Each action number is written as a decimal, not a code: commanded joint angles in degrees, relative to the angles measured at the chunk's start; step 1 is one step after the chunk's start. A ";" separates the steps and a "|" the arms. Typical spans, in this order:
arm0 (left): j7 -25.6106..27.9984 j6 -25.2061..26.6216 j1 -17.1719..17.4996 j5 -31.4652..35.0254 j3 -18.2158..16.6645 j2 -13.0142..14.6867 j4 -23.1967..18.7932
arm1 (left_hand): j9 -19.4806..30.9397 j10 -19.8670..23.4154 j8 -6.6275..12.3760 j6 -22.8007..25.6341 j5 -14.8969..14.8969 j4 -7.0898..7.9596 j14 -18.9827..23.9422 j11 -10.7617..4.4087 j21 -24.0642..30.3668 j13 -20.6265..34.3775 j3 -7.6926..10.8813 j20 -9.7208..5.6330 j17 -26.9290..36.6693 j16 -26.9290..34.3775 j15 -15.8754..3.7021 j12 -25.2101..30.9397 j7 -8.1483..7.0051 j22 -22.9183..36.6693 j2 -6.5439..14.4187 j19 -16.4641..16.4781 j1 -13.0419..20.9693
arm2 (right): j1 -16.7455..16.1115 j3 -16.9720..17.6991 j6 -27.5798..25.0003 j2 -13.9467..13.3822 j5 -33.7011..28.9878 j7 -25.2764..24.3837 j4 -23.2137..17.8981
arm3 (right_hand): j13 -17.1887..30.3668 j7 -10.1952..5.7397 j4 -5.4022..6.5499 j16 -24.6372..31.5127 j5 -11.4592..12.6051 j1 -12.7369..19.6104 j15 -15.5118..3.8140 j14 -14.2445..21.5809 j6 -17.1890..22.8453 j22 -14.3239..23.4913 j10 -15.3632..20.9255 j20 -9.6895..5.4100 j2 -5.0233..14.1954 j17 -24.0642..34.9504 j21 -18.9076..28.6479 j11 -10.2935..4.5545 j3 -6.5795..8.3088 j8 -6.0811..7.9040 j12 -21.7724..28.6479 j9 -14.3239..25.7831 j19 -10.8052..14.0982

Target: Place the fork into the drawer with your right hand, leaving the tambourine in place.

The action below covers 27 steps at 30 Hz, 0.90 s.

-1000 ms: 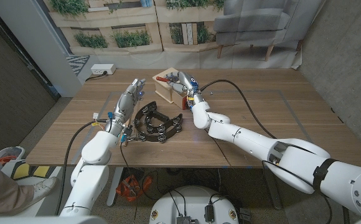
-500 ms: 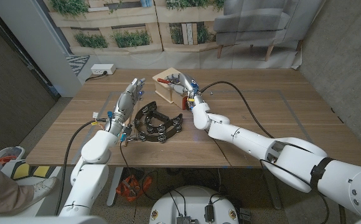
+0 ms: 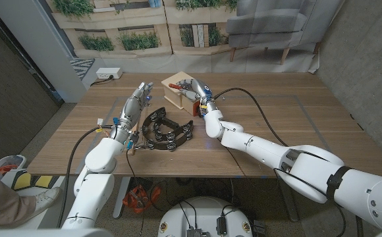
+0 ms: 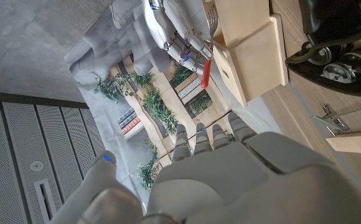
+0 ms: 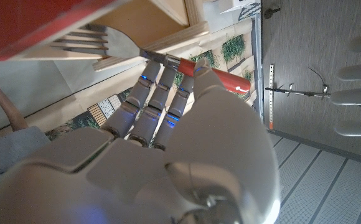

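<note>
Head view: I am holding the fork (image 3: 176,85) in my right hand (image 3: 192,87), fingers clamped on its red handle, directly over the drawer (image 3: 180,95). That small wooden box is sitting on the table (image 3: 296,125), and I am taking it as my landmark. The tambourine (image 3: 164,131) is lying on the wood just in front of the drawer, toward me, black with metal jingles, and neither hand is touching it. My left hand (image 3: 137,101) is standing beside the drawer on its left, fingers straight and close together, holding nothing. A white power strip (image 3: 109,74) is lying beyond the drawer, near the far left corner of the table. In the left wrist view the fork (image 4: 208,43) is hanging with its metal end up by my right fingers and its red handle pointing down alongside the box. In the right wrist view my fingers (image 5: 159,93) are wrapping the handle while the tines (image 5: 87,40) are lying against the pale wood of the drawer.
</note>
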 commanded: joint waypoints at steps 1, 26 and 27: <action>-0.10 -0.02 0.13 0.16 0.15 0.07 -0.38 | 0.18 0.24 0.00 0.51 0.04 -0.35 0.03 0.19 0.15 0.21 0.25 -0.04 0.16 0.14 -0.03 0.14 0.18 0.26 0.33 0.35 -0.10 | -1.18 0.94 -0.07 -0.32 0.86 -0.40 -0.20 | 0.02 -0.05 0.22 -0.85 0.42 1.40 -8.84 -0.48 -0.32 0.04 2.07 -1.46 1.81 -0.06 0.53 -2.86 0.83 0.18 -0.28 0.16 -0.73; 0.08 -0.04 1.37 -0.10 -0.34 -0.19 -0.97 | 0.18 0.28 -0.02 0.52 0.04 -0.36 0.03 0.08 0.15 0.21 0.24 -0.06 0.16 0.15 0.00 0.15 0.16 0.26 0.31 0.36 -0.13 | -1.41 1.00 0.34 0.48 1.30 -0.05 1.12 | -0.54 0.39 0.30 -2.45 0.59 1.22 -8.84 -1.44 -0.77 -0.21 2.71 -1.05 1.84 -0.57 1.52 -2.67 1.05 0.13 -0.65 0.29 -1.52; 0.02 -0.09 1.33 -0.16 -0.34 -0.18 -0.89 | 0.18 0.31 0.00 0.56 0.04 -0.35 0.03 0.04 0.15 0.21 0.24 -0.06 0.16 0.15 0.00 0.16 0.17 0.26 0.31 0.35 -0.13 | -1.39 1.04 0.42 0.50 1.35 -0.03 1.18 | -0.58 0.46 0.31 -2.49 0.62 1.21 -8.84 -1.44 -0.81 -0.22 2.79 -1.00 1.85 -0.59 1.56 -2.62 1.06 0.12 -0.64 0.29 -1.53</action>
